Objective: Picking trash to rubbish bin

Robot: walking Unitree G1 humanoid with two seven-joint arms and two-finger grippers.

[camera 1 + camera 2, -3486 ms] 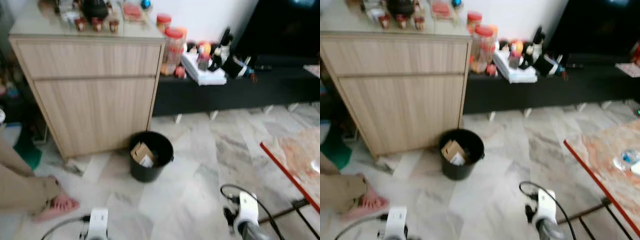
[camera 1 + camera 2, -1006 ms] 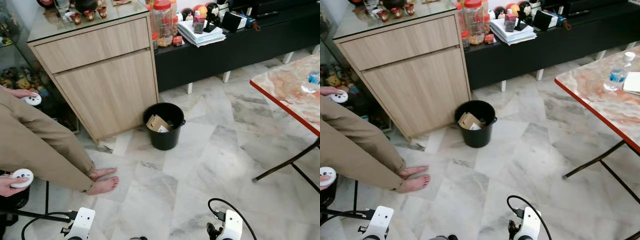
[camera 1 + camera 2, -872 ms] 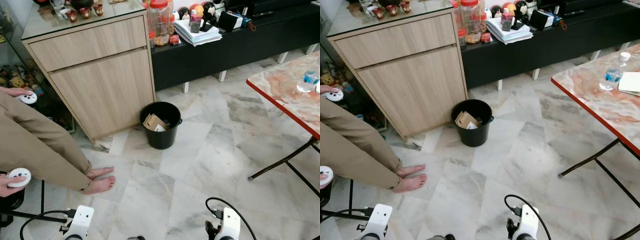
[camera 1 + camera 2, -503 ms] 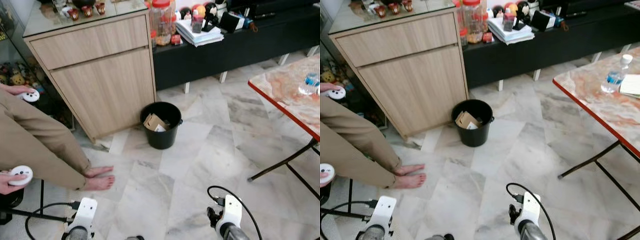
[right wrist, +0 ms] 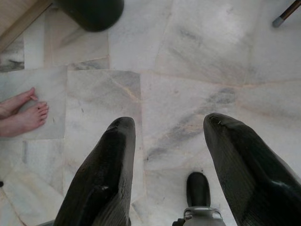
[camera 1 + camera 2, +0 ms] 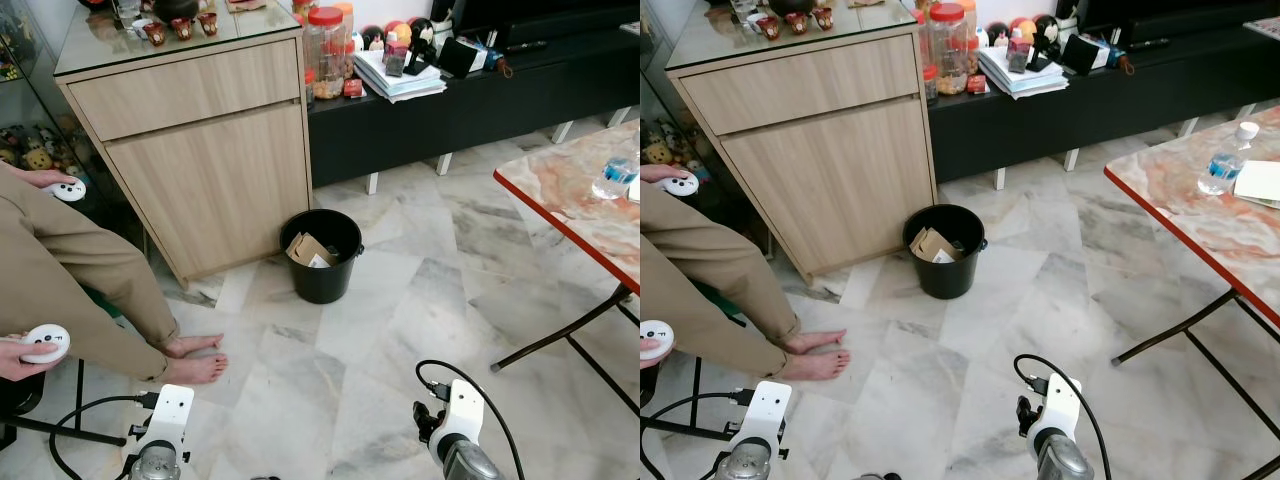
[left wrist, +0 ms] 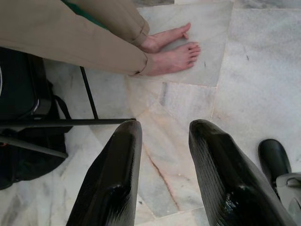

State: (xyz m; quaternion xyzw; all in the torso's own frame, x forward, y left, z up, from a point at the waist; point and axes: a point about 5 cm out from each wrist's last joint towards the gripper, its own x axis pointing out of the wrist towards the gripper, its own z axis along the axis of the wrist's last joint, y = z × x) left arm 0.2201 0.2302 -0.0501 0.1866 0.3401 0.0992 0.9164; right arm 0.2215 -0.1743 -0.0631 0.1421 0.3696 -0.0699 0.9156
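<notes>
1. Left end effector (image 7: 162,141) hangs low over the marble floor (image 6: 400,330), fingers apart with nothing between them, near a person's bare feet (image 7: 171,49)
2. Right end effector (image 5: 169,141) also hangs over the floor, fingers spread wide and empty
3. Black rubbish bin (image 6: 322,255) stands on the floor just in front of the wooden cabinet (image 6: 200,150), ahead of the robot and well apart from both end effectors
4. Cardboard trash (image 6: 308,249) lies inside the bin with a white scrap beside it
5. Seated person (image 6: 60,280) on the robot's left holds a white controller (image 6: 45,343) in each hand
6. Marble-topped counter (image 6: 575,200) with a red edge stands to the right, carrying a water bottle (image 6: 615,175)
</notes>
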